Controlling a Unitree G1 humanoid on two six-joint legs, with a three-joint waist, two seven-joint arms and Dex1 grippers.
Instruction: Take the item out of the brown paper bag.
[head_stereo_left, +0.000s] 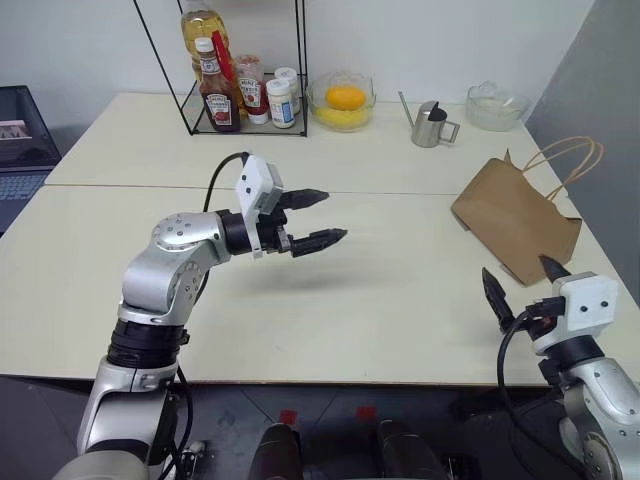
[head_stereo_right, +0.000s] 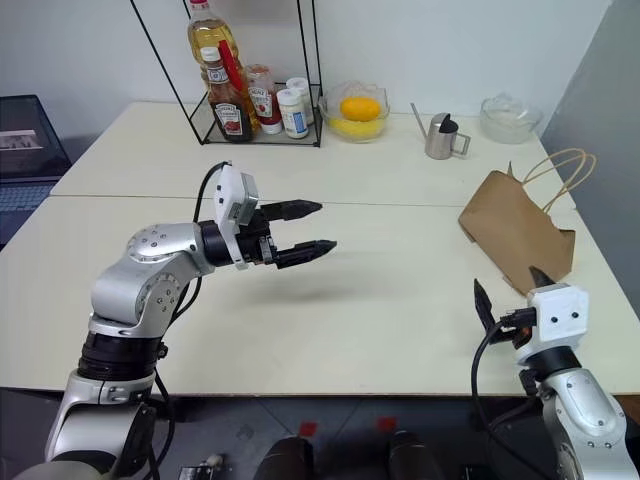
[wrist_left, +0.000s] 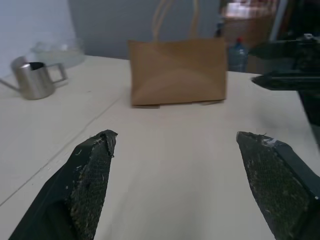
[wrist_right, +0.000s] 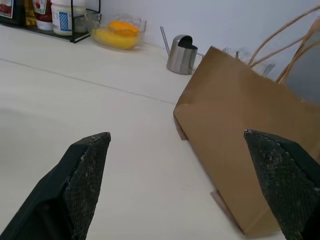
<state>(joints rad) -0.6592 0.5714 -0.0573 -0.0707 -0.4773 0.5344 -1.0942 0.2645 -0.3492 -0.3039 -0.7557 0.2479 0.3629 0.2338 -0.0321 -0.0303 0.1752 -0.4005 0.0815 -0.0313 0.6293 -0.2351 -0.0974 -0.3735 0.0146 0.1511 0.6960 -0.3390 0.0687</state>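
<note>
The brown paper bag (head_stereo_left: 515, 215) stands upright on the right side of the table, its cord handles (head_stereo_left: 565, 160) toward the far right edge. The item is hidden. My left gripper (head_stereo_left: 334, 216) hovers open over the middle of the table, pointing right toward the bag and well short of it, with nothing between its fingers. In the left wrist view the bag (wrist_left: 177, 70) stands straight ahead. My right gripper (head_stereo_left: 516, 268) stands open and empty at the front right edge, just short of the bag's near corner. The right wrist view shows the bag (wrist_right: 250, 140) close by.
At the back stand a wire rack with sauce bottles (head_stereo_left: 230, 90), a glass bowl of orange and yellow fruit (head_stereo_left: 343, 100), a small metal jug (head_stereo_left: 430, 125) and a clear glass bowl (head_stereo_left: 495, 105). A grey panel (head_stereo_left: 600, 90) rises along the table's right side.
</note>
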